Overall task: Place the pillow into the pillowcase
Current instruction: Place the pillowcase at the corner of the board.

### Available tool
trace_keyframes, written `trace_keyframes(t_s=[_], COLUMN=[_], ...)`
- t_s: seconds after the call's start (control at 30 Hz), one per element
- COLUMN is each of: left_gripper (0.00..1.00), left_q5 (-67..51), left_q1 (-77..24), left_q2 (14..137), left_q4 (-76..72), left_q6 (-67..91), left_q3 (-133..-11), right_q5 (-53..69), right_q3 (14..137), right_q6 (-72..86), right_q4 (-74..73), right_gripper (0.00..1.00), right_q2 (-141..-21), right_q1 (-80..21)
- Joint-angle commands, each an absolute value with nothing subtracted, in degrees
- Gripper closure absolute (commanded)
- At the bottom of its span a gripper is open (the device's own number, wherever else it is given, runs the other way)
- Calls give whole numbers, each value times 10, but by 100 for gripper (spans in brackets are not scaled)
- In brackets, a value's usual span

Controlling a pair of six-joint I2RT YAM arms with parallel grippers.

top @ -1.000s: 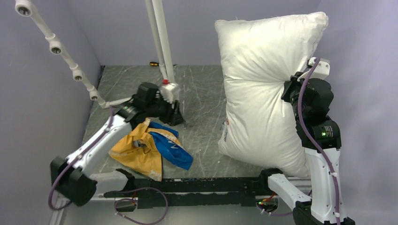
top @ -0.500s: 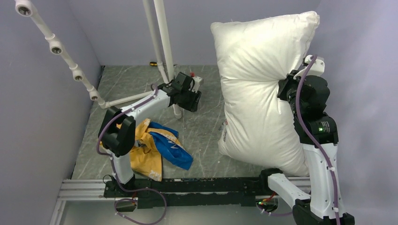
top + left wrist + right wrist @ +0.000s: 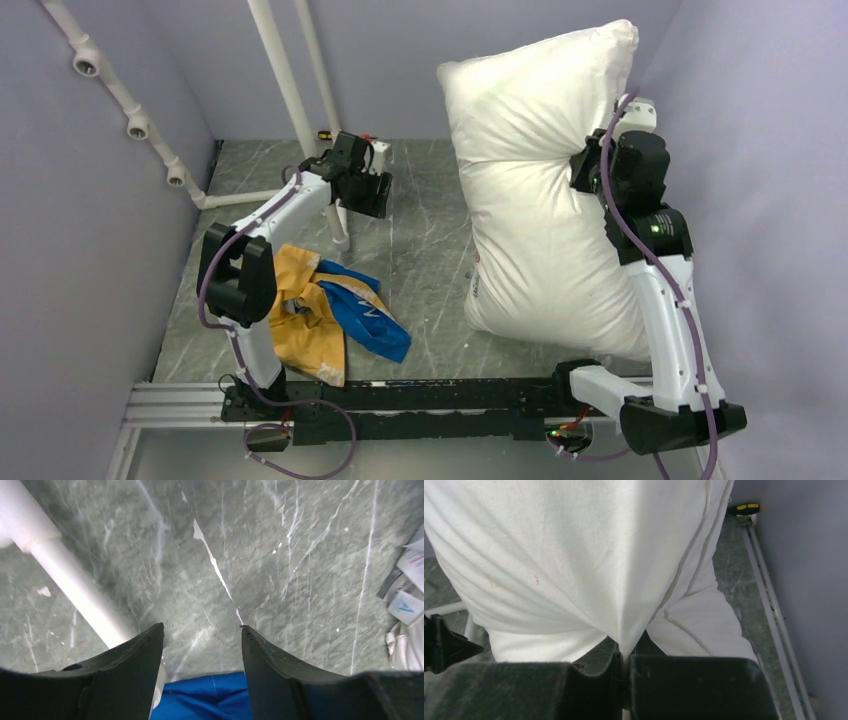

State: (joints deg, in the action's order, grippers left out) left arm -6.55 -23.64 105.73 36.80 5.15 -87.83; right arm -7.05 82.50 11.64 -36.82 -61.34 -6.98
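Right gripper: jaws pinched tight on a fold of the pillow, at its right edge about mid-height. The pillow stands upright, its lower end on the table and its top corner near the right wall.

Left gripper: jaws apart with nothing between them, over bare table just beside the white pipe.

The pillowcase lies crumpled near the front rail, yellow and blue sides folded over each other. Its mouth cannot be made out.

Handling, as a judgement: the pillow looks light, bulky and very soft. It buckles around the single pinch, so it will likely sag and swing. A corner or the piped seam should give a firmer hold. The pillowcase is thin and limp, so one layer of the hem needs pinching to open the mouth.

Room: the right wall crowds the pillow and the pipes crowd the far left. The open table between pillowcase and pillow is the best working space.
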Motion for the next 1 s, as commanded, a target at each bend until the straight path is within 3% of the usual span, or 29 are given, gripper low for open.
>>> trace_keyframes(t_s=[0.0, 0.17, 0.5, 0.53, 0.67, 0.8, 0.97], left_gripper=[35, 30, 25, 25, 19, 16, 11], left_q5=[-134, -140, -170, -174, -179, -170, -177], left_q1=[-197, -239, -270, -272, -297, -327, -352], left_q2=[1068, 1059, 1041, 1040, 1033, 1020, 979], left_q4=[329, 334, 320, 323, 346, 373, 396], left_q6=[13, 7, 26, 27, 11, 7, 11], left_q3=[-912, -908, -880, -882, -901, -913, -917], right_q5=[-28, -37, -31, -31, -34, -18, 12], right_q3=[816, 807, 825, 831, 849, 874, 907], right_q6=[128, 118, 127, 127, 131, 125, 114], right_q4=[-311, -298, -332, -339, -362, -378, -410], right_gripper=[100, 94, 63, 49, 19, 5, 0], right_q2=[-646, -682, -755, -768, -802, -811, -801], right_q1=[-73, -73, -67, -66, -65, -65, -66])
